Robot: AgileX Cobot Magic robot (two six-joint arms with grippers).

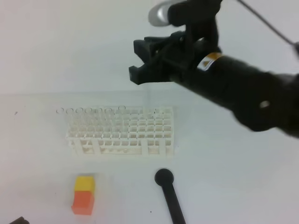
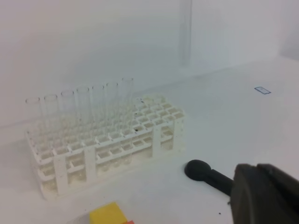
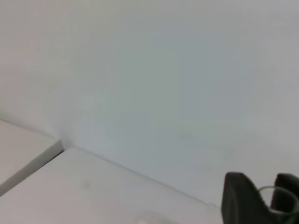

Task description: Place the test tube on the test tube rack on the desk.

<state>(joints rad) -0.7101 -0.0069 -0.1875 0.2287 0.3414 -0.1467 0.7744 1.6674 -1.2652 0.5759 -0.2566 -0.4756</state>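
The white test tube rack (image 1: 122, 131) stands mid-desk, with several clear tubes upright in its back row (image 2: 79, 107). My right gripper (image 1: 136, 59) hovers high above the rack's right half, fingers pointing left. In the right wrist view a clear round rim, the test tube (image 3: 267, 188), sits between the two black fingers of my right gripper (image 3: 261, 189), which is shut on it. The left wrist view shows this tube (image 2: 186, 37) hanging upright behind the rack's right end. Of my left gripper (image 2: 254, 186), only a black tip shows in the high view, at the bottom left corner.
A black round-headed rod (image 1: 167, 191) lies in front of the rack's right end. An orange-and-yellow block (image 1: 84, 193) stands at the front left. A white wall rises behind the desk.
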